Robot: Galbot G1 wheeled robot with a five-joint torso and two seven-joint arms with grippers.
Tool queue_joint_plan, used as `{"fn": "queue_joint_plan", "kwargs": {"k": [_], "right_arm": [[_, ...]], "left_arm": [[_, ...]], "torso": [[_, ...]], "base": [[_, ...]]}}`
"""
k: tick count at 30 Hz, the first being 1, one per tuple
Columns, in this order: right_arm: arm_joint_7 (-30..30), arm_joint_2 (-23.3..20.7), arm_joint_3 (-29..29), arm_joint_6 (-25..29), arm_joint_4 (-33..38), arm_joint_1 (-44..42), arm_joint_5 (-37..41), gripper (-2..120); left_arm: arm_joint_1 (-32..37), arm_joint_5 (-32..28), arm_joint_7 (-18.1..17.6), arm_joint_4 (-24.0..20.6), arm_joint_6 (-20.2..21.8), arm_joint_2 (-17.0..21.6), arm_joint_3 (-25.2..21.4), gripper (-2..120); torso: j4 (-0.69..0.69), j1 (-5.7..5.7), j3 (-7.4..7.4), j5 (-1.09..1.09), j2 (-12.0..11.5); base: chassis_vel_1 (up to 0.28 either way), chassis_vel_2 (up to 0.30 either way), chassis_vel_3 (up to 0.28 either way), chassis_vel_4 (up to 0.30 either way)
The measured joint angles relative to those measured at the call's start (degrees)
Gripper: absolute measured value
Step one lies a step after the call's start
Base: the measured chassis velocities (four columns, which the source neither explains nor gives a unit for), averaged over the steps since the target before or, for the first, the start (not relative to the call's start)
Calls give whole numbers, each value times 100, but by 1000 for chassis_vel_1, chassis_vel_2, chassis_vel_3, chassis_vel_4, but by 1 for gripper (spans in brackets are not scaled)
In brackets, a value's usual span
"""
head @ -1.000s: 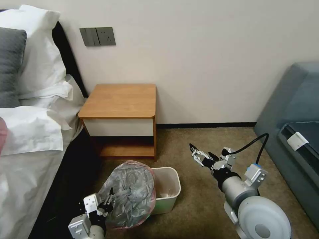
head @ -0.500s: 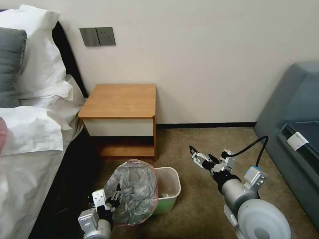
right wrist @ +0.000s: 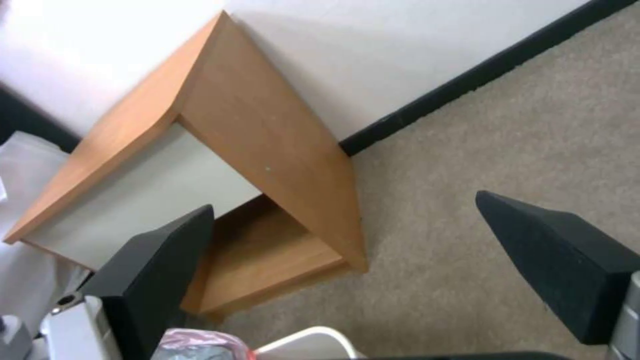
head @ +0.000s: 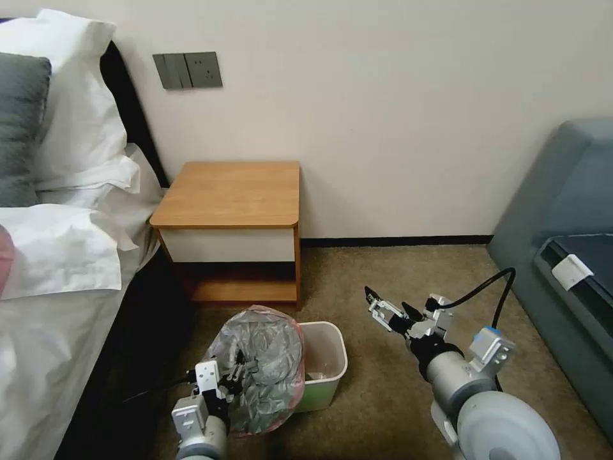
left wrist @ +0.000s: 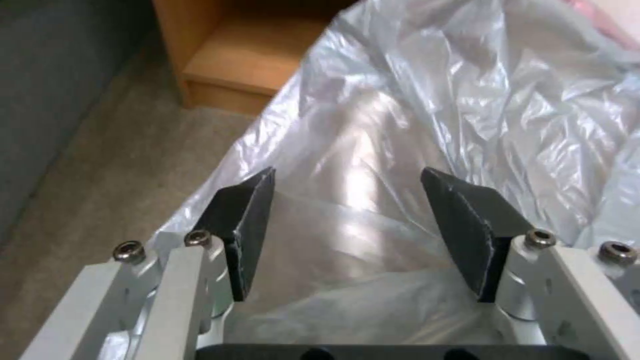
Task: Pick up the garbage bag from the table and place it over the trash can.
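Grey plastic film with a pinkish-red rim: the garbage bag [head: 262, 364] is off the table [head: 233, 195] and sits bunched upright on the near-left side of the trash can [head: 322, 364], mouth facing right, toward the can, covering the can's left rim. The right half of the can is uncovered, so I judge the bag is not seated yet.

The left gripper [head: 231, 378] is low at the bag's near side. In the wrist view its black pads [left wrist: 250, 227] stand wide apart, with film bulging up between them but not pinched. It reads as released, or set to re-grab, not holding.

The right gripper [head: 378, 305] hovers over the carpet to the right of the can, well apart from it, fingers spread and empty. Its wrist camera looks toward the table's shelf, with the can's rim and the bag's pink edge at the frame's edge. It looks staged there to take the far rim of the bag and stretch it across.

Risk: thin film slumps or slips once let go.
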Motion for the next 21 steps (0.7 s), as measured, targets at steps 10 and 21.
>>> {"fn": "queue_joint_plan", "kwargs": {"k": [10, 21], "right_arm": [[26, 24, -6, 31, -63, -5, -33, 100], [49, 62, -1, 42, -116, -63, -83, 100]], "left_arm": [[-213, 198, 98, 229, -59, 31, 91, 59], [-470, 185, 178, 490, 98, 141, -20, 59]], "torso": [[0, 0, 0, 0, 0], [1, 0, 0, 2, 0]], "base": [[0, 0, 0, 0], [0, 0, 0, 0]]}}
